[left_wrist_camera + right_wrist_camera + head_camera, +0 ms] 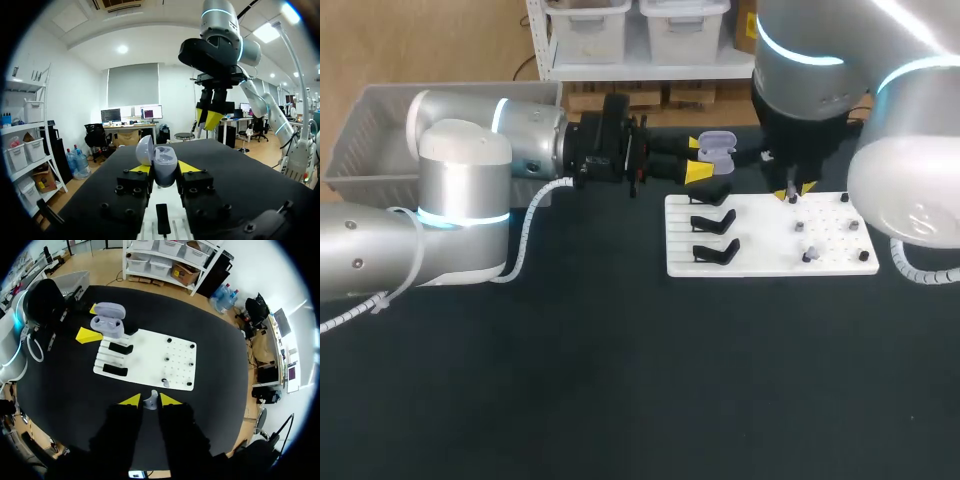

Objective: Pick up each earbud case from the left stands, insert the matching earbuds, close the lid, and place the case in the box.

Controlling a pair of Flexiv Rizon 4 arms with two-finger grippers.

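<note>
Left tool point(164, 168) of mine clamping open earbud case point(165, 161) just beyond far edge of white board point(770, 245). Right tool point(150, 400) pinching earbud point(150, 402) above board. Am judging insertion, lid closing, placing in box point(365, 130) left of board all pending.

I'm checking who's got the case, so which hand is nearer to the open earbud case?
Left. The left hand is shut on the earbud case. The right hand holds an earbud over the white board, apart from the case.
</note>
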